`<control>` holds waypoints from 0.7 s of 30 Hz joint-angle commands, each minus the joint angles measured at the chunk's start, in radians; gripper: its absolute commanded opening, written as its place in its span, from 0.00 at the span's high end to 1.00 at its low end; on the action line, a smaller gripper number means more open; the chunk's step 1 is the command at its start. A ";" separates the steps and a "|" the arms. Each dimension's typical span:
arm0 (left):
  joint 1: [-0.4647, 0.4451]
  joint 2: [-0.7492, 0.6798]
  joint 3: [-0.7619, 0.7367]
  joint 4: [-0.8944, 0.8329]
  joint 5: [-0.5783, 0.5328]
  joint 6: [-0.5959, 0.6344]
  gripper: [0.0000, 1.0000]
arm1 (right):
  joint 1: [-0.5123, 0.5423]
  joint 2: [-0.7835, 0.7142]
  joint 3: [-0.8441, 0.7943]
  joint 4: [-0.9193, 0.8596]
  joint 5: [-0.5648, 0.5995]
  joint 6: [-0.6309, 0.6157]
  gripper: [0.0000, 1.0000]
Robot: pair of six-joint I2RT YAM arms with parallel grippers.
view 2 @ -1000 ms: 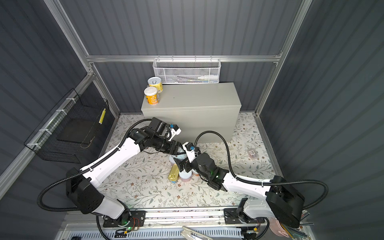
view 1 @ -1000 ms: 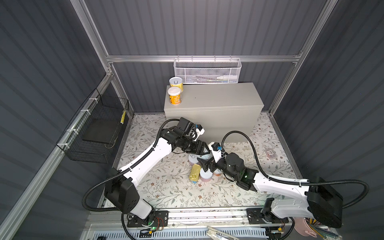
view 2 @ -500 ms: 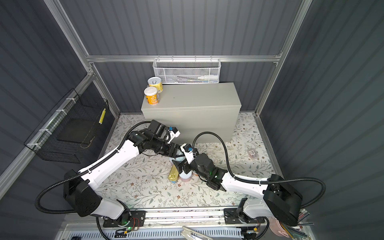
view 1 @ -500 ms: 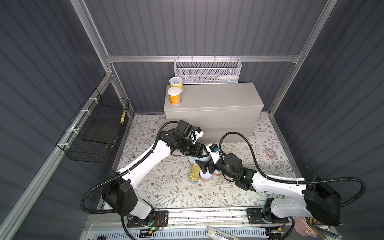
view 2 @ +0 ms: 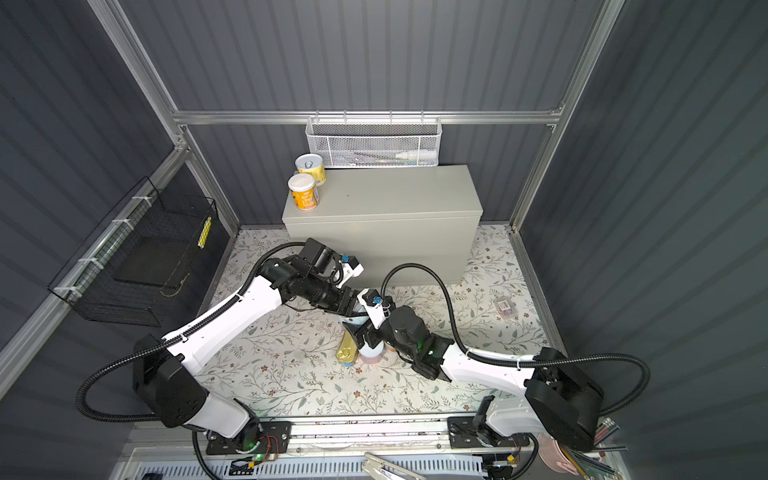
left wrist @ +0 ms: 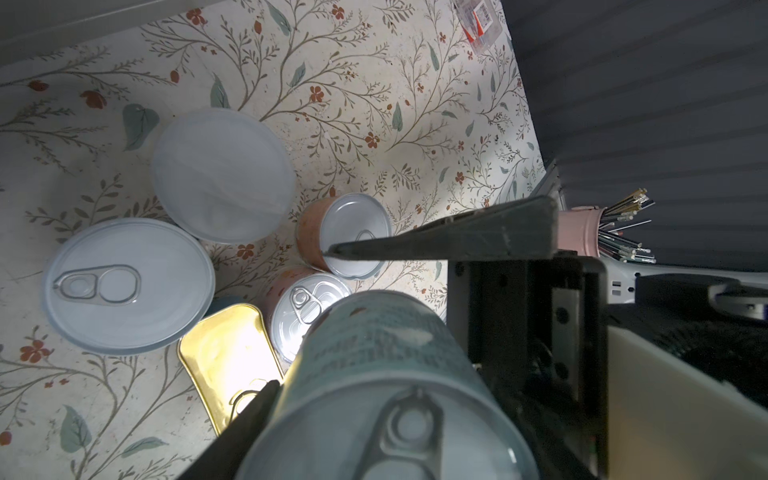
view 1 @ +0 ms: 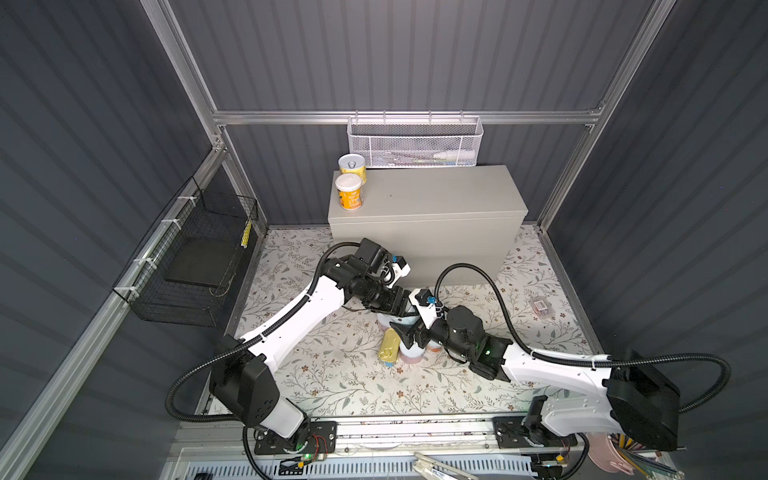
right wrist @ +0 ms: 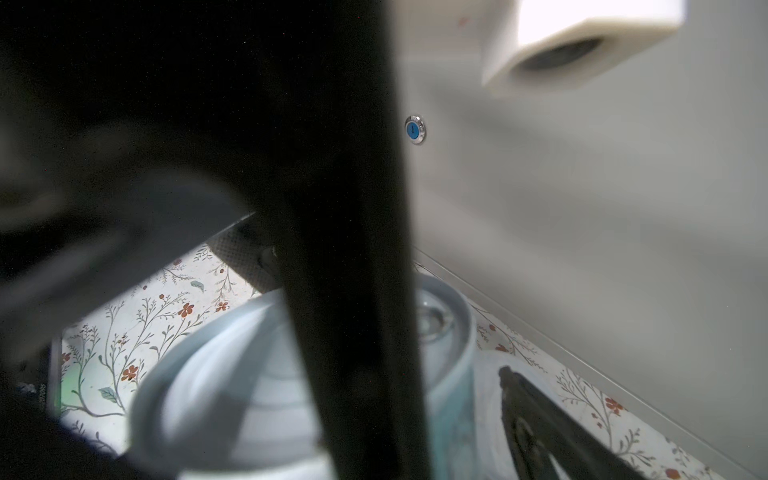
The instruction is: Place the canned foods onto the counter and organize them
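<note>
The top of the counter is left bare except at its left end, where two cans are stood. Behind the counter, passage is barred by the white mesh basket. In front of it, the floor is crowded by clustered tins, the left arm, the right arm and a gripped blue can.
</note>
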 commanded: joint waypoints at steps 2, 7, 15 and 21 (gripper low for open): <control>-0.009 0.011 0.053 -0.023 0.103 0.031 0.41 | -0.001 -0.004 0.008 0.025 0.021 -0.023 0.01; -0.009 0.025 0.053 -0.023 0.114 0.030 0.41 | 0.001 -0.018 -0.013 0.053 0.022 -0.023 0.01; -0.005 0.044 0.078 -0.048 0.106 0.050 0.41 | 0.001 -0.020 -0.019 0.054 0.012 -0.028 0.11; 0.019 0.050 0.086 -0.047 0.126 0.047 0.41 | 0.002 -0.029 -0.024 0.056 0.009 -0.024 0.22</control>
